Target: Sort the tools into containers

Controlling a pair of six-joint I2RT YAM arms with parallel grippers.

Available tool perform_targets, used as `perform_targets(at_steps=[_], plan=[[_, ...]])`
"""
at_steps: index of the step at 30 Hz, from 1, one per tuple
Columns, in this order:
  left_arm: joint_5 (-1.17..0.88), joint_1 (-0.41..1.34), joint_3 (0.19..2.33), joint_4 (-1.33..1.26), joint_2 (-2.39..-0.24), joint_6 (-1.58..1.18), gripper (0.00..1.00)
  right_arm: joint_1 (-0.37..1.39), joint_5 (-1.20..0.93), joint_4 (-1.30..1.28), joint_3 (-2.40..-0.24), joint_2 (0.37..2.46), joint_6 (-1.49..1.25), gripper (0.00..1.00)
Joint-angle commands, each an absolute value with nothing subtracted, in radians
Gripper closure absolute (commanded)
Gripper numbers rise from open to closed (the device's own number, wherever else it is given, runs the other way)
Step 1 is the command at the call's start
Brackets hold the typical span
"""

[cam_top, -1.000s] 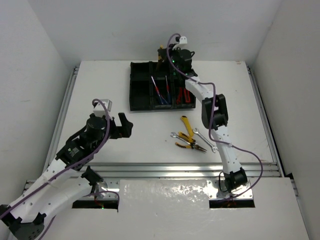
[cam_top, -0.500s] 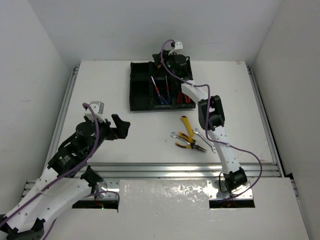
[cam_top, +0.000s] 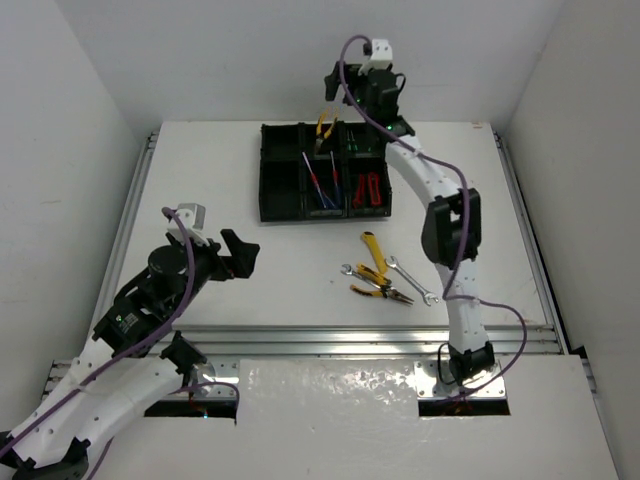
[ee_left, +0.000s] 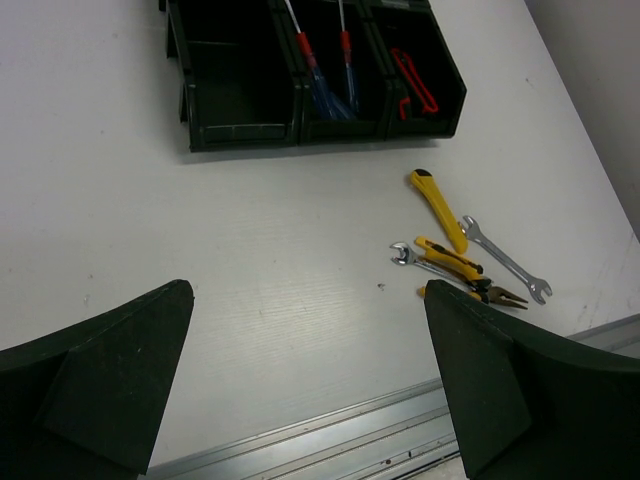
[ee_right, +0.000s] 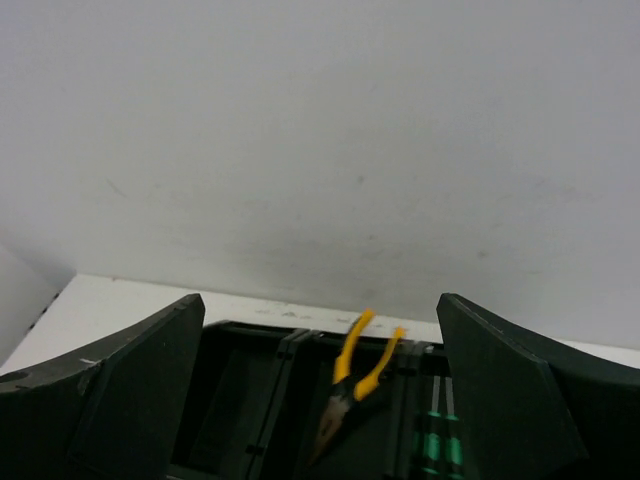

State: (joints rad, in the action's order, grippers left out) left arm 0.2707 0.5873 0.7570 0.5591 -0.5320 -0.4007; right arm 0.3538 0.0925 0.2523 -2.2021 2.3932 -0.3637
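- A white table (cam_top: 200, 190) is enclosed on three sides by plain white walls (cam_top: 300, 60).
- Aluminium rails (cam_top: 330, 340) are fitted along its near and side edges.
- Lighting is even.

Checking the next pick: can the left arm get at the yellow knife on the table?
Probably yes: the left gripper is open, bare table separates it from the knife, and the right gripper is over the tray.

Right wrist view: organiser tray (ee_right: 283, 380) between the right fingers (ee_right: 120, 400), near part cut off at the bottom edge. Black-green screwdrivers (ee_right: 437, 445) beside one finger, handles cut off likewise. Left wrist view: ahead of the left fingers (ee_left: 100, 390), the tray's far row and the shafts of the blue and red screwdrivers (ee_left: 322, 90) run off the top.
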Motion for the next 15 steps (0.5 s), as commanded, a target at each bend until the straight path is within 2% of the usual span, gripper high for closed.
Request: perform_targets(at_steps=[1, 3, 4, 6, 7, 9, 12, 14, 15], plan=[[0.261, 0.574, 0.759, 0.517, -0.537, -0.393, 0.00, 0.354, 0.210, 0.082, -2.172, 2.169, -0.269, 0.01], [0.261, 0.572, 0.761, 0.518, -0.538, -0.393, 0.00, 0.354, 0.294, -0.104, -2.105, 2.044, -0.255, 0.01], [0.262, 0.572, 0.761, 0.518, -0.538, -0.393, 0.00, 0.354, 0.310, -0.133, -1.962, 1.990, -0.249, 0.01], [0.262, 0.568, 0.761, 0.517, -0.535, -0.393, 0.00, 0.353, 0.261, -0.140, -1.771, 1.872, -0.236, 0.01], [0.259, 0.568, 0.759, 0.515, -0.534, -0.393, 0.00, 0.354, 0.224, -0.120, -1.576, 1.758, -0.198, 0.01], [0.253, 0.563, 0.758, 0.512, -0.540, -0.390, 0.00, 0.354, 0.110, -0.110, -1.423, 1.665, -0.155, 0.01], [0.250, 0.558, 0.759, 0.512, -0.552, -0.388, 0.00, 0.356, 0.048, -0.260, -1.272, 1.545, -0.155, 0.19], [0.249, 0.557, 0.761, 0.512, -0.558, -0.388, 0.01, 0.359, 0.029, -0.319, -1.175, 1.481, -0.196, 0.36], [0.245, 0.554, 0.761, 0.512, -0.563, -0.387, 0.00, 0.362, -0.026, -0.330, -1.143, 1.464, -0.204, 0.38]])
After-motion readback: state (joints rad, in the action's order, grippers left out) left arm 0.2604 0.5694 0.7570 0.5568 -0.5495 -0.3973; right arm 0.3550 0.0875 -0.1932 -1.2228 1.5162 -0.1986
